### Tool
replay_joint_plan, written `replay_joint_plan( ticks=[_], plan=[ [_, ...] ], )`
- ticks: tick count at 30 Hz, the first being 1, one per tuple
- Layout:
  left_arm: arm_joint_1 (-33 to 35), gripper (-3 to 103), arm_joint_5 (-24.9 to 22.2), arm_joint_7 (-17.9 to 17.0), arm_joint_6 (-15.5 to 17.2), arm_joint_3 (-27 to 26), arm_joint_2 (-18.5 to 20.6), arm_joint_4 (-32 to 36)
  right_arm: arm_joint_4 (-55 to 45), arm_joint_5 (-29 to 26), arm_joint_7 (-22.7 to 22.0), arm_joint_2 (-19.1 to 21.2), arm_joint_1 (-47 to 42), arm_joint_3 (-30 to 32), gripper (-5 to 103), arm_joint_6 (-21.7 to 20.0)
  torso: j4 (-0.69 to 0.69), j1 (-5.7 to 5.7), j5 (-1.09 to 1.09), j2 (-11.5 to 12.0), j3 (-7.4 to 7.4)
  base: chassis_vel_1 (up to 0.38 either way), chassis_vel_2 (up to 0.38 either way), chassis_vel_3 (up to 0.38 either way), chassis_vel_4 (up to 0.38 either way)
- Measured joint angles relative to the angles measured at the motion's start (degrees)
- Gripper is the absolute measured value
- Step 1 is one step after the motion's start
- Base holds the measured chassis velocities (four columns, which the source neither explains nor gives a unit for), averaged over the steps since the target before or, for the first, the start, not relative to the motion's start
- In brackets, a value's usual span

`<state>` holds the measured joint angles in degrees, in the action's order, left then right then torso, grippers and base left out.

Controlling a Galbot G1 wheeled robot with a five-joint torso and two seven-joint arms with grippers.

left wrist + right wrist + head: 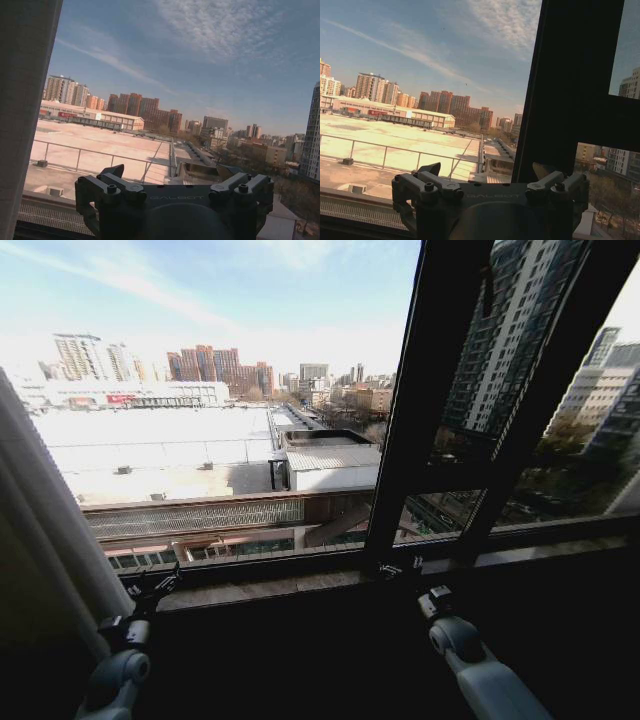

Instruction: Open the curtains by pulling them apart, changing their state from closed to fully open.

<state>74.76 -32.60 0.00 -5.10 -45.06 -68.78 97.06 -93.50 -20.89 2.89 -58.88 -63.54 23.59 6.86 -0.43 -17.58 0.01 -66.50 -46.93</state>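
Two empty, open grippers, left (152, 590) and right (400, 568), are held near the sill; only the left curtain (45, 540) is seen, already gathered, so opening seems nearly done.

Curtain (22, 115) beside left gripper's (172, 176) spread, empty fingers (111, 172)
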Motion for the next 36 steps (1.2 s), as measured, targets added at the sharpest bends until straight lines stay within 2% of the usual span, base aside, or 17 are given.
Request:
replay_joint_plan(
  ticks=[11,36],
  plan=[
    [1.37,100,1.42,-0.56,-1.87,-0.88,-0.33,0.41,0.0,0.0,0.0,0.0,0.0,0.0,100,0.0,0.0,0.0,0.0,0.0,0.0,0.0,0.0,0.0,0.0],
    [1.39,100,1.41,-0.56,-2.06,-1.12,-0.05,0.35,0.0,0.0,0.0,0.0,0.0,0.0,100,0.0,0.01,0.0,-0.01,0.0,0.0,-0.001,-0.002,0.001,0.003]
  ],
)
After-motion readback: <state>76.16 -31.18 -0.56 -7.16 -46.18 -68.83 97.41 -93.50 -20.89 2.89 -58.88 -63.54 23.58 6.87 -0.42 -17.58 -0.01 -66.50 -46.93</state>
